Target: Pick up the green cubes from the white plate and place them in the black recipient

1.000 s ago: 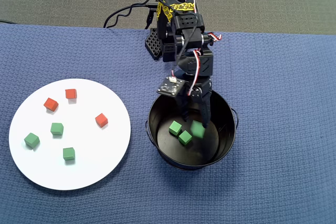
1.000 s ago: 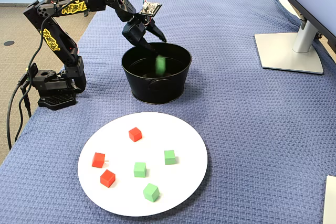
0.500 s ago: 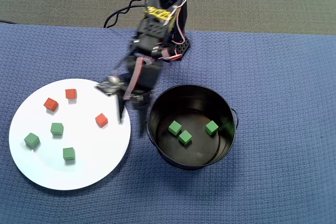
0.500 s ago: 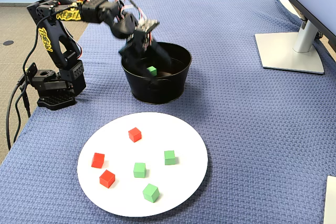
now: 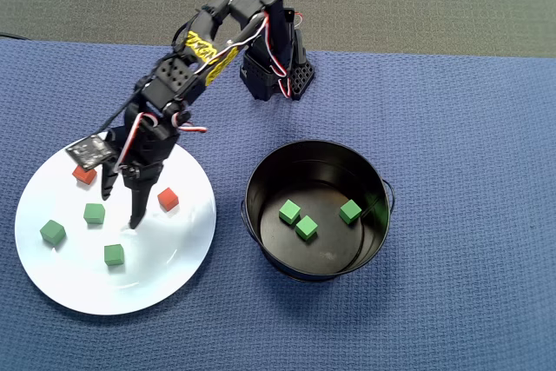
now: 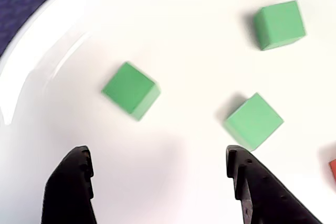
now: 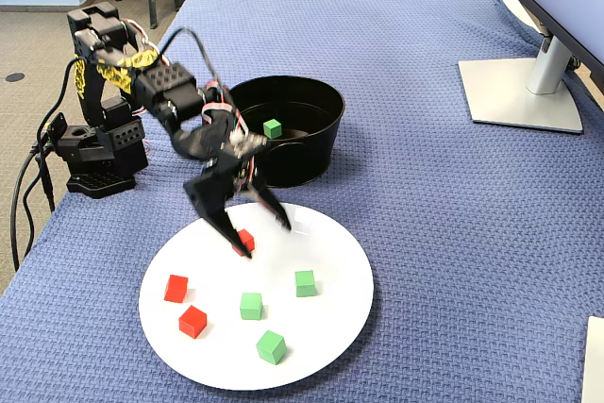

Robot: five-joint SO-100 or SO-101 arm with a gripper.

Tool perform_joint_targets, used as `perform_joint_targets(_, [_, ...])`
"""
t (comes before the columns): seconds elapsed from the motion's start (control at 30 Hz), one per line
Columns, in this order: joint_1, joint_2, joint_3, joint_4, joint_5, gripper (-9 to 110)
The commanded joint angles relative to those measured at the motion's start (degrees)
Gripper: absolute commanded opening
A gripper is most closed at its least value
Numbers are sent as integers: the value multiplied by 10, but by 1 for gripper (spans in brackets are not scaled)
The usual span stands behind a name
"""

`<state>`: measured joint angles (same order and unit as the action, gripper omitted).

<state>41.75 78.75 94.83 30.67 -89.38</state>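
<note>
In the wrist view the hand point(image 6: 157, 182), spread and empty, hovers over the white plate point(image 6: 63, 51), with the nearest green cubes point(image 6: 253, 120) just above its tips toward mid-frame.

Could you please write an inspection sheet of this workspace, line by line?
Surface: table with a blue woven cloth.
Job's things: white plate holds three green cubes; black pot holds three more.
Clutter: three red cubes on the plate, seen in the fixed view; the overhead view shows two, the arm hiding the third.
Gripper: gripper open and empty above the plate, cubes just ahead of the fingertips.
Cables: black cable by the arm base; thin wires along the arm.
Surroundings: monitor stand on the table; floor and chair legs beyond.
</note>
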Motion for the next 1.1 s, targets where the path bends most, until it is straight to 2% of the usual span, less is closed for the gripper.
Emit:
perform_joint_targets(0.0, [25, -25, -57, -19, 7, 27])
perform_joint_targets(0.37, [76, -93, -97, 6, -116, 27])
perform_joint_targets(1.07, [66, -149, -136, -25, -76, 28])
